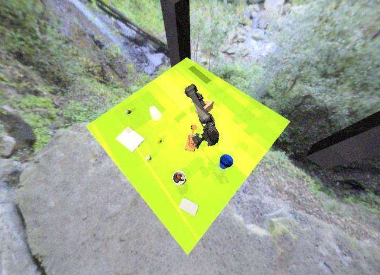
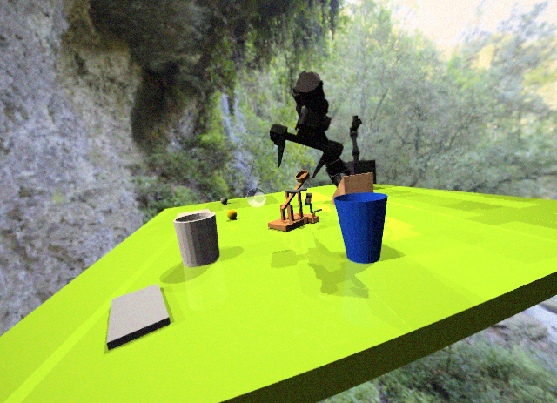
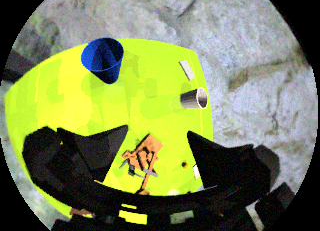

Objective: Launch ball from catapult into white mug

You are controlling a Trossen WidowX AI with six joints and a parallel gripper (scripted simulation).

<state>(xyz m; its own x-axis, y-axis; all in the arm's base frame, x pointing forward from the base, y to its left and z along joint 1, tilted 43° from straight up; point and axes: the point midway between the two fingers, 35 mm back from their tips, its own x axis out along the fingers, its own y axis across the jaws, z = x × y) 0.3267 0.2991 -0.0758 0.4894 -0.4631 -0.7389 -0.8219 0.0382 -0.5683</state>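
The white mug point(image 1: 174, 174) point(image 2: 197, 241) point(image 3: 189, 99) stands upright. An orange ball point(image 1: 178, 176) shows inside it in the top view; the mug's wall hides it in the exterior view. The orange-brown catapult point(image 1: 190, 145) point(image 2: 284, 225) point(image 3: 153, 144) stands on the table with its throwing arm raised. No ball is seen in its cup point(image 1: 193, 127) point(image 2: 301, 176). My gripper point(image 2: 297, 171) point(image 3: 158, 130) is open and empty, with its fingers spread wide above the catapult.
A blue cup point(image 1: 226, 162) point(image 2: 362, 230) point(image 3: 102, 56) stands upright. A grey-white slab point(image 1: 188, 206) point(image 2: 138, 311) point(image 3: 187, 70) lies beyond the mug. A yellow ball point(image 1: 158, 140) point(image 2: 231, 214) point(image 3: 185, 165) lies beside the catapult. A tan block point(image 1: 208, 106) point(image 2: 357, 183) stands near the arm.
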